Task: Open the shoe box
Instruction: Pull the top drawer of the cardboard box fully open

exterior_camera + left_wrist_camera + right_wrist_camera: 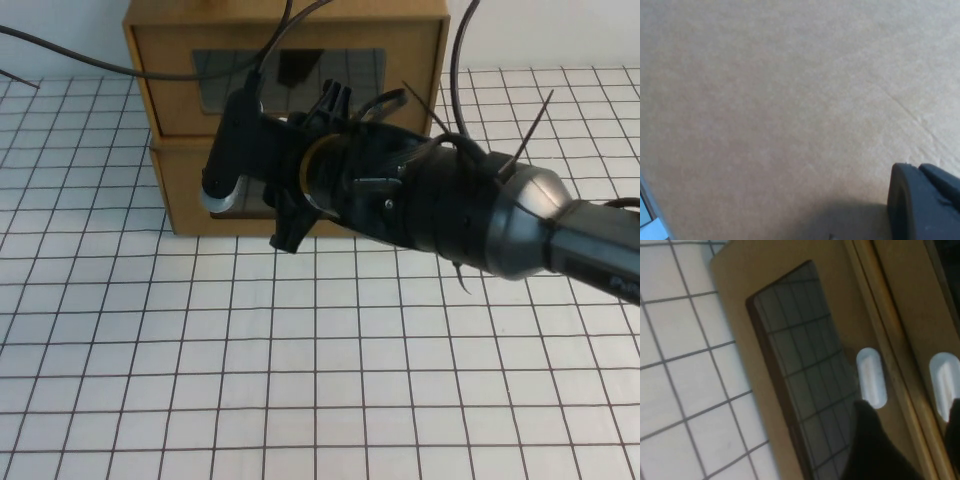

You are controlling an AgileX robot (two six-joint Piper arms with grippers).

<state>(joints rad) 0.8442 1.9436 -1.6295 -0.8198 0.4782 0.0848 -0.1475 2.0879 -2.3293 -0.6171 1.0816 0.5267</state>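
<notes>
Two brown shoe boxes are stacked at the back of the table, the upper box (170, 80) on the lower box (185, 195); each front has a dark window. My right gripper (300, 170) hovers at these fronts, open, holding nothing. In the right wrist view its dark fingers (875, 445) straddle the seam between two front panels, just below a white oval pull tab (871, 377); a second tab (944, 385) sits on the neighbouring panel. A window (800, 370) reflects the grid. My left gripper (922, 202) lies close against plain brown cardboard (765, 100); only a dark corner shows.
The white table (300, 380) with a black grid runs from the boxes to the near edge. The right arm (520, 230) reaches in from the right above it. Black cables (120, 65) hang across the top of the boxes.
</notes>
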